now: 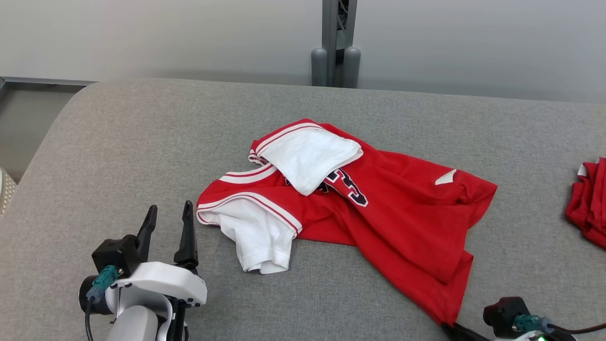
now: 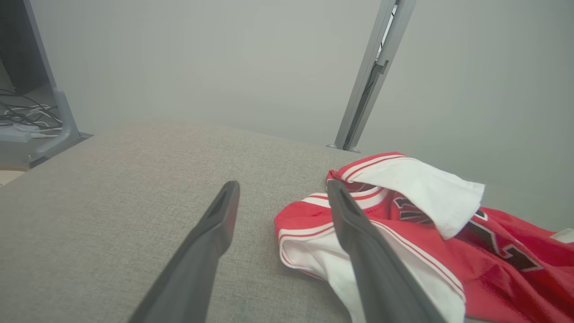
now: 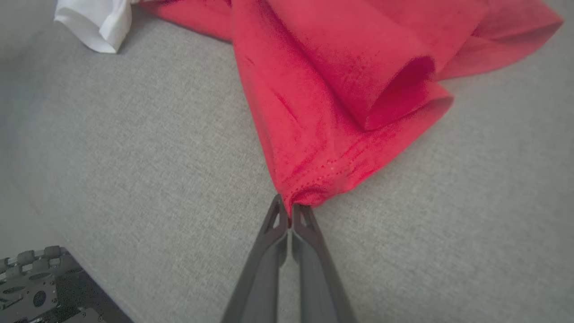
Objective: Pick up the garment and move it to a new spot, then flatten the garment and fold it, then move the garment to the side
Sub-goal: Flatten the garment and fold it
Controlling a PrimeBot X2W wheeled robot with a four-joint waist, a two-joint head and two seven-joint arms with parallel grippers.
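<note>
The garment (image 1: pixel 378 199), a red jersey with white sleeves and white-striped trim, lies rumpled on the grey bench (image 1: pixel 118 142), roughly at its middle. One white sleeve (image 1: pixel 307 158) is folded over the garment's chest lettering; the other (image 1: pixel 258 241) spills off the garment's near left side. The right gripper (image 3: pixel 291 211) sits at the garment's near hem corner, its fingers (image 3: pixel 309 233) closed together and pinching that red hem. The left gripper (image 1: pixel 170 206) hovers just beside the garment's spilled sleeve, fingers (image 2: pixel 210 237) spread apart and holding nothing. A second red cloth (image 1: pixel 589 203) lies well apart from the garment's right side.
</note>
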